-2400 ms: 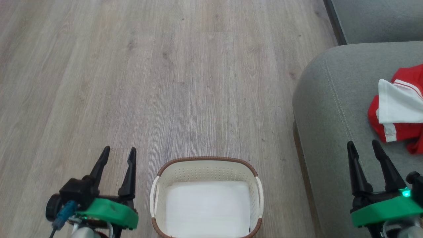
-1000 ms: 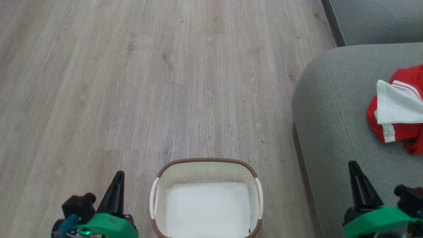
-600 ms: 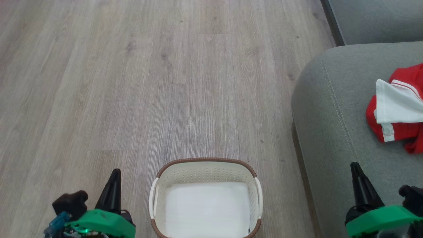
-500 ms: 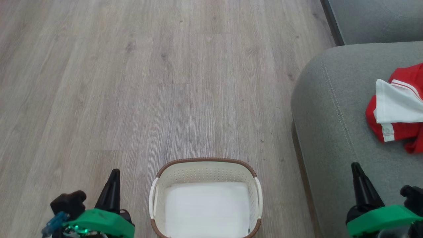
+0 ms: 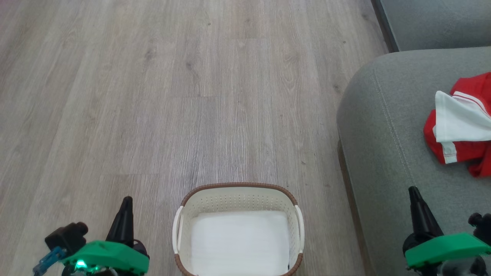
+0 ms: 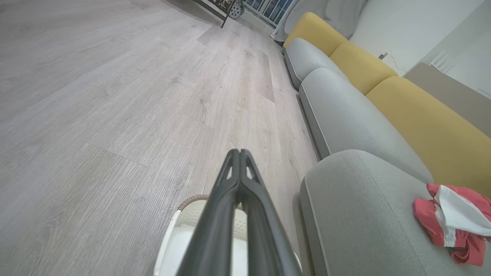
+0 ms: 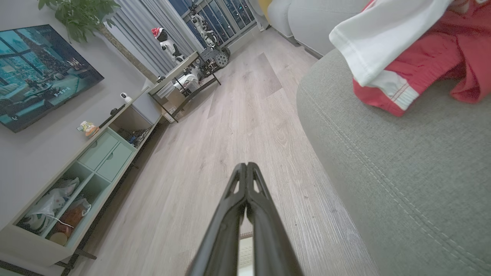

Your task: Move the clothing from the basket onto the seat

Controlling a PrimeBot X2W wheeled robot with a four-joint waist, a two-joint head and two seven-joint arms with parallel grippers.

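Red-and-white clothing (image 5: 460, 126) lies on the seat (image 5: 383, 134), in from its rounded corner; the basket (image 5: 238, 186) holds just its white sheet (image 5: 239, 241). My left hand (image 5: 126, 203) and right hand (image 5: 414, 193) have clenched shut, empty, and drawn back low, so I judge the job done.

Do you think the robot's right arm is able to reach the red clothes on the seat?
Probably yes. The right gripper is near the seat, and only bare cushion lies between it and the clothing. Its jaws are shut, so they'd need opening.
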